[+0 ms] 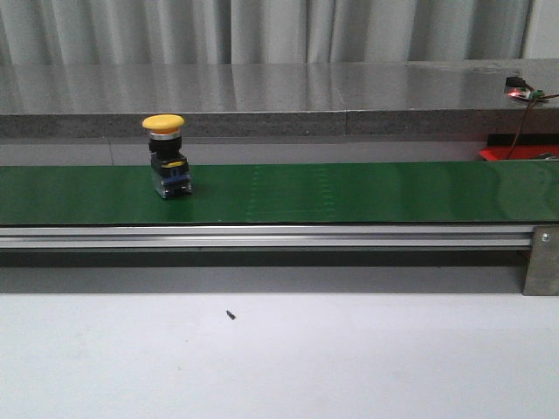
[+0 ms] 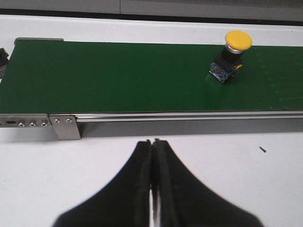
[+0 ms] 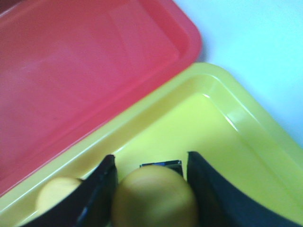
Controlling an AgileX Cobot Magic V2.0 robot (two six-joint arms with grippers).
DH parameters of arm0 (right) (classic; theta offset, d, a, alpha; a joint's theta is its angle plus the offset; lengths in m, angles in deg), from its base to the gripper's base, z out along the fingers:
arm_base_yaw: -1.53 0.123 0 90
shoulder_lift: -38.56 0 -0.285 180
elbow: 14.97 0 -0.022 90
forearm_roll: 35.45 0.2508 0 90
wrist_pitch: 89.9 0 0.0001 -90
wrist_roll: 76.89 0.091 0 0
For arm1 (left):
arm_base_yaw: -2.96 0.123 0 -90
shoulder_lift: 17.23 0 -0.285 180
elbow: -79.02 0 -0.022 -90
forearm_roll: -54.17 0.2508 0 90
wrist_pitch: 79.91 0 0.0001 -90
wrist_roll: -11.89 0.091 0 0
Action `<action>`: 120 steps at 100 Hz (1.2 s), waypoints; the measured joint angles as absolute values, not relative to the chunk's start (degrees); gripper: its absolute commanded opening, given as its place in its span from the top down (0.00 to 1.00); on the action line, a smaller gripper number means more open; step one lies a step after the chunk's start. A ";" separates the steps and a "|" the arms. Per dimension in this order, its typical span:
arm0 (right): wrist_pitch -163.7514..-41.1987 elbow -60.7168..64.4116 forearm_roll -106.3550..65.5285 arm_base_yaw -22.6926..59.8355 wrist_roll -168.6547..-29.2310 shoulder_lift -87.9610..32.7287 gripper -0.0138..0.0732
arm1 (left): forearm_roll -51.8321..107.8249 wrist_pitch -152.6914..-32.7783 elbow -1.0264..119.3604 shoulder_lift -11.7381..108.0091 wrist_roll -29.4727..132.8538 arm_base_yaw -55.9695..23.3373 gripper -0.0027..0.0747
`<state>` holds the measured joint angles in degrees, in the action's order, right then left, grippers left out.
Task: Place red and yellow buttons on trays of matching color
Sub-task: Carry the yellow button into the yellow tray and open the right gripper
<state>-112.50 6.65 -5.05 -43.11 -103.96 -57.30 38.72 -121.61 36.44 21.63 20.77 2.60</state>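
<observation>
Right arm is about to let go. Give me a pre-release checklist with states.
1. Right hand over yellow tray: ok.
2. Held button is yellow, matches tray: ok.
3. Clear of red tray: ok.
4. Button resting on tray floor: cannot tell.
5. Another yellow button close beside the fingers, contact: cannot tell.
6. Next yellow button upright on green belt, left hand shut and empty: ok.

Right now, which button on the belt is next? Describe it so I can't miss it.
Find the long green conveyor belt crossing the front view. Toward its left stands the only item on it: an upright yellow button with a mushroom cap over a black-and-blue block.
</observation>
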 measured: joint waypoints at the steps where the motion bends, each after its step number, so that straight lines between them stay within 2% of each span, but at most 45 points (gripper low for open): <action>1: -112.32 6.62 -4.92 -43.11 -103.96 -57.62 0.72 | 38.72 -121.61 36.44 21.63 20.77 2.60 0.99; 25: -110.70 7.03 -3.49 -43.23 -103.86 -64.59 0.72 | 38.72 -121.61 36.44 21.63 20.77 2.60 0.99; 34: -110.48 7.15 -3.35 -43.23 -103.86 -66.35 0.66 | 38.72 -121.61 36.44 21.63 20.77 2.60 0.99; 41: -110.22 7.15 -3.13 -43.23 -103.86 -66.98 0.56 | 38.72 -121.61 36.44 21.63 20.77 2.60 0.99; 60: -109.60 7.15 -2.90 -43.23 -103.97 -67.18 0.16 | 38.72 -121.61 36.44 21.63 20.77 2.60 0.99; 67: -109.60 7.15 -2.90 -43.23 -104.07 -67.18 0.07 | 38.72 -121.61 36.44 21.63 20.77 2.60 0.99; 104: -110.16 7.15 -3.24 -43.11 -104.41 -61.39 0.10 | 38.72 -121.61 36.44 21.63 20.77 2.60 0.99; 120: -109.62 7.15 -3.55 -40.13 -105.73 -56.78 0.10 | 38.72 -121.61 36.44 21.63 20.77 2.60 0.99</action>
<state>-109.62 7.15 -3.55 -40.13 -105.73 -56.78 38.72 -121.61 36.44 21.63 20.77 2.60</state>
